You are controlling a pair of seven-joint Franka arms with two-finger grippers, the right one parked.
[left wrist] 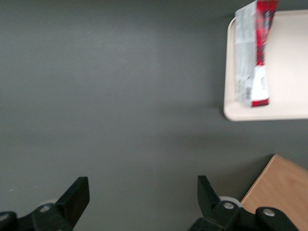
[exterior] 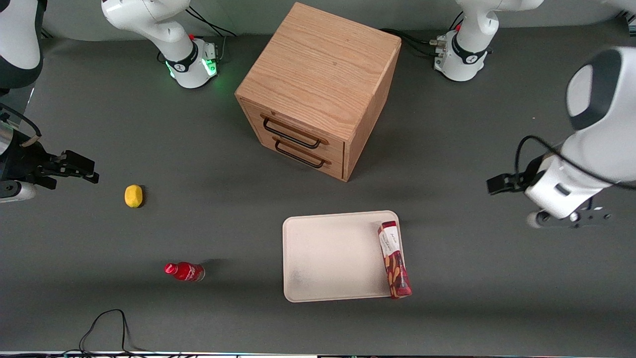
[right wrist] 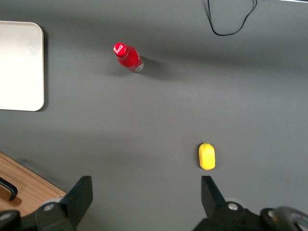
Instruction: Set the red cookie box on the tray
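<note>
Front view: the red cookie box (exterior: 394, 260), likely a light, crushable carton, lies along the tray (exterior: 333, 258) edge. Your gripper (left wrist: 143, 198) hovers over bare bench, jaws apart; take its long sides mid-length.

gripper (left wrist: 142, 199) fingers' bases cut off, tray (left wrist: 284, 113) cropped, red cookie box (left wrist: 255, 53) blurred
</note>
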